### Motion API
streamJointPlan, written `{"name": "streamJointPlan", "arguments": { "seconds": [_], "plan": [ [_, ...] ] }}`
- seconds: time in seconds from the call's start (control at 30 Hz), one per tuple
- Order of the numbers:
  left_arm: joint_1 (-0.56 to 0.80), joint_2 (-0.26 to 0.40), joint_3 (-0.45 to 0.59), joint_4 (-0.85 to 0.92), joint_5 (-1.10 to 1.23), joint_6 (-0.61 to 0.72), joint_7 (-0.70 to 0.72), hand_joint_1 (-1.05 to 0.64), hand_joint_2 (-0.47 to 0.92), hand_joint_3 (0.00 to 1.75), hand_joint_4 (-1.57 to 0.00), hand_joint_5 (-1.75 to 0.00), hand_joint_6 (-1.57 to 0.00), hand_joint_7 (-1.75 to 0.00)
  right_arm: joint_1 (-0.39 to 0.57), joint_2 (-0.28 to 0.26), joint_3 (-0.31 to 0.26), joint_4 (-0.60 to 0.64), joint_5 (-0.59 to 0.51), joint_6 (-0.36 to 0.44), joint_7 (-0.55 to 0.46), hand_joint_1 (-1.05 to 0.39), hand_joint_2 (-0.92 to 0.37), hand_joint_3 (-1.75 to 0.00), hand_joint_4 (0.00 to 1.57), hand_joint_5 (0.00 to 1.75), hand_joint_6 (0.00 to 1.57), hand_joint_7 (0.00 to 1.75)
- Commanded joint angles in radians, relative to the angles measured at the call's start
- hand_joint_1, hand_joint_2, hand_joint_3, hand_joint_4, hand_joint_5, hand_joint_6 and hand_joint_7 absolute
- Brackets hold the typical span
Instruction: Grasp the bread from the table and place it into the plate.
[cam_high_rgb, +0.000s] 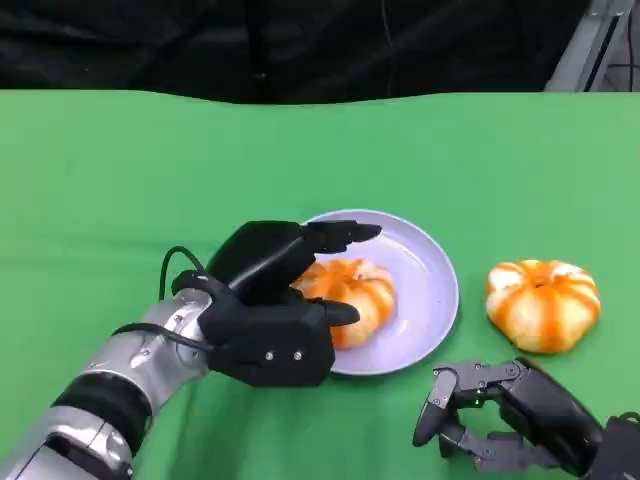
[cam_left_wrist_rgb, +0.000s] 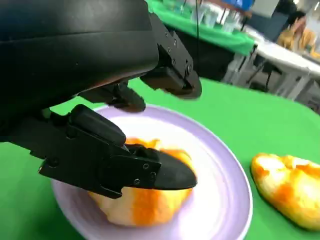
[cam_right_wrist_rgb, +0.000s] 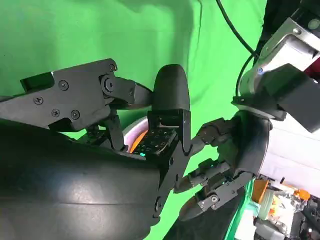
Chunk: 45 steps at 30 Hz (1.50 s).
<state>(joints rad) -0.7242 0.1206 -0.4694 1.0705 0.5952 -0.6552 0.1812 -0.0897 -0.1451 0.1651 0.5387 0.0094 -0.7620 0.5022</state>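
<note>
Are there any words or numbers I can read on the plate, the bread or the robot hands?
None can be read.
Plate: plain lilac, no writing.
Bread on the plate and bread on the table: no labels.
Left robot hand and right robot hand: black, no readable marks.
Background items in the left wrist view: too blurred to read.

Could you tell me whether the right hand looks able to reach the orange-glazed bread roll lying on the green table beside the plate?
Probably yes. The right hand holds nothing and sits just in front of the orange-glazed bread roll, with only bare green table between them; the left hand is busy over the lilac plate.
</note>
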Motion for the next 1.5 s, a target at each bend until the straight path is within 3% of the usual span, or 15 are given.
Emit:
{"name": "streamJointPlan", "arguments": {
  "seconds": [0.03, 0.37, 0.53, 0.87, 1.4, 1.5],
  "plan": [
    [-0.008, 0.021, 0.016, -0.029, -0.02, 0.009, -0.039, -0.89, 0.92, 0.61, -0.36, 0.0, -0.24, 0.0, -0.005, -0.015, 0.0, 0.002, -0.003, -0.007, 0.001, -0.09, -0.84, -0.61, 0.71, 1.6, 0.77, 1.17],
    [0.035, 0.027, 0.119, -0.067, -0.15, -0.092, -0.057, -0.96, 0.92, 0.77, -0.33, 0.0, -0.24, 0.0, -0.004, -0.014, -0.001, 0.006, 0.007, 0.007, 0.015, -0.09, -0.84, -0.62, 0.71, 1.61, 0.78, 1.17],
    [0.09, 0.023, 0.211, -0.142, -0.286, -0.165, -0.1, -0.95, 0.92, 0.71, -0.38, -0.02, -0.27, -0.02, -0.01, -0.015, -0.004, 0.029, 0.009, -0.008, 0.018, -0.11, -0.87, -0.57, 0.72, 1.59, 0.8, 1.18],
    [0.184, -0.004, 0.311, -0.272, -0.459, -0.166, -0.217, -0.89, 0.92, 0.61, -0.5, -0.04, -0.35, -0.03, -0.013, -0.014, -0.006, 0.051, 0.016, -0.028, 0.029, -0.11, -0.92, -0.48, 0.73, 1.58, 0.78, 1.16],
    [0.204, -0.02, 0.349, -0.308, -0.471, -0.15, -0.264, -0.89, 0.92, 0.59, -0.53, -0.02, -0.37, -0.01, -0.015, -0.013, -0.007, 0.057, 0.018, -0.034, 0.03, -0.11, -0.92, -0.49, 0.73, 1.57, 0.79, 1.16],
    [0.307, -0.039, 0.388, -0.37, -0.62, -0.219, -0.339, -0.81, 0.92, 0.55, -0.6, -0.04, -0.4, -0.02, -0.015, -0.017, -0.008, 0.064, 0.025, -0.039, 0.041, -0.12, -0.92, -0.49, 0.73, 1.58, 0.78, 1.15]
  ]
}}
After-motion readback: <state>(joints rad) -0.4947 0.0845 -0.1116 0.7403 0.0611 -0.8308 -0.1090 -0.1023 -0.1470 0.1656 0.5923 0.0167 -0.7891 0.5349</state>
